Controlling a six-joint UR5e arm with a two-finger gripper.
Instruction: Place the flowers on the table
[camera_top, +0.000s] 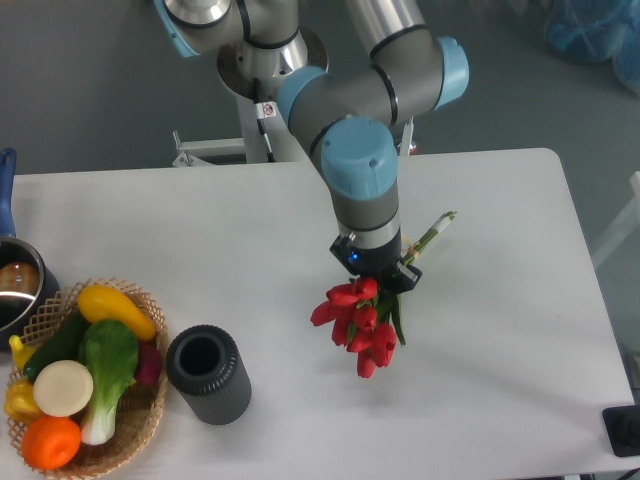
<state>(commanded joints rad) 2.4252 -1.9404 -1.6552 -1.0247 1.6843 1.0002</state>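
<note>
A bunch of red tulips (358, 325) with green stems (432, 233) hangs at the middle of the white table (200, 230), blooms pointing down-left, stems sticking out up-right. My gripper (378, 278) is right over the bunch, where blooms meet stems, and is shut on the flowers. The fingertips are mostly hidden by the blooms and the wrist. I cannot tell whether the blooms touch the table surface.
A dark grey cylindrical vase (208, 372) stands left of the flowers. A wicker basket (140, 425) of toy vegetables sits at the front left corner. A pot (18, 285) is at the left edge. The arm's base (262, 60) stands behind the table.
</note>
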